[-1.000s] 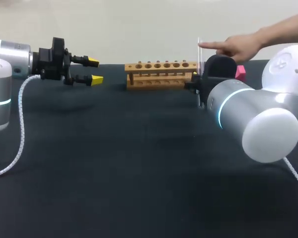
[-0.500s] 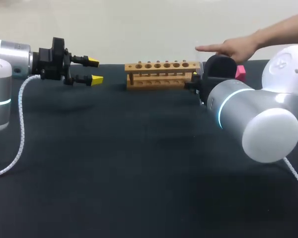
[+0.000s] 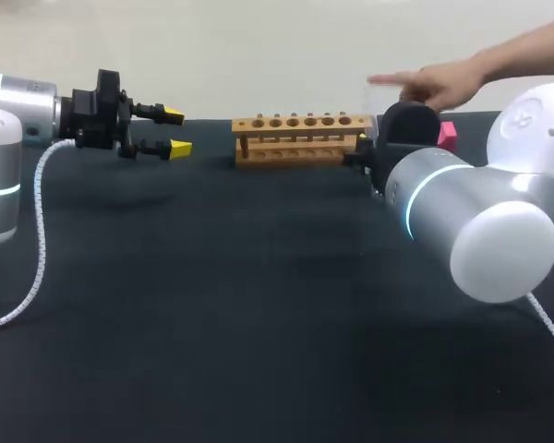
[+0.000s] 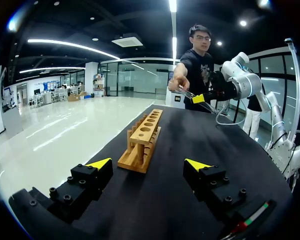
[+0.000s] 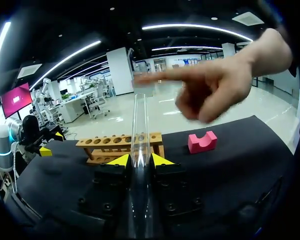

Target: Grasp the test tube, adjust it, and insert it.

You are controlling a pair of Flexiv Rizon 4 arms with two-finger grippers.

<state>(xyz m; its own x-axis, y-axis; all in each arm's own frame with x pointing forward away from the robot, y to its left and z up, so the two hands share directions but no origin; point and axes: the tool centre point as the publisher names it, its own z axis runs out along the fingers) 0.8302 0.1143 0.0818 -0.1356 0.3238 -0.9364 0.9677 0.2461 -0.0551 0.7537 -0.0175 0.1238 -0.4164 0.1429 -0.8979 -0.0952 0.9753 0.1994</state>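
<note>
A clear glass test tube (image 5: pixel 139 135) sits between the yellow tips of my right gripper (image 5: pixel 139 160), which is shut on it; the tube slants up from the fingers. A person's hand (image 5: pixel 215 85) reaches over the table, its forefinger at the tube's far end. The wooden rack (image 3: pixel 300 138), with a row of holes, stands at the table's far side, ahead of the tube (image 5: pixel 120 146). In the head view my right arm (image 3: pixel 462 212) hides its own fingers, beside the rack's right end. My left gripper (image 3: pixel 171 131) hangs open and empty left of the rack (image 4: pixel 142 142).
A pink notched block (image 3: pixel 446 136) (image 5: pixel 202 141) lies right of the rack, behind my right wrist, and shows beside the rack in the right wrist view. A white coiled cable (image 3: pixel 39 231) hangs from my left arm down to the black table (image 3: pixel 258 305).
A second ago the tube slanted up above my right gripper with the finger on its top; now it still slants up. The hand has shifted slightly. Both arms stayed put.
</note>
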